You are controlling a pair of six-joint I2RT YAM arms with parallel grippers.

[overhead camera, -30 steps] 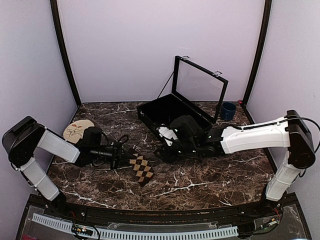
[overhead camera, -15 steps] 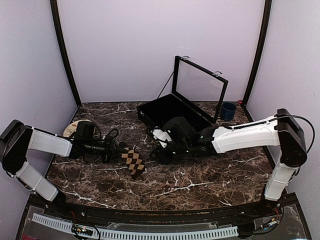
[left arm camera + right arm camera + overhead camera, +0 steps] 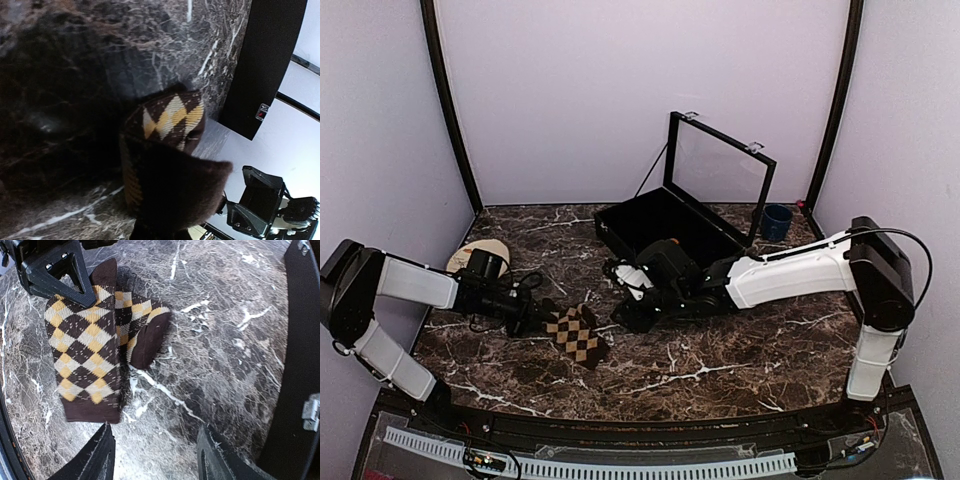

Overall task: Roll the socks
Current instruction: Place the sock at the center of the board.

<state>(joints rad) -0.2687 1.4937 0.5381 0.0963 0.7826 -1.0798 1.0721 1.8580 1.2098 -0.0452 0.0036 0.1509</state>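
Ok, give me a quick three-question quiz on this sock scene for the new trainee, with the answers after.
1. What lies between the fingers of the right pincer?
2. Which one is at the end of the dark argyle fabric sock with tan diamonds? A the left pincer; B the right pincer; C neither.
3. True or false: the black rectangular case has its lid raised.
Key: 1 nothing, only the brown marble tabletop shows below. 2 A. 3 true.
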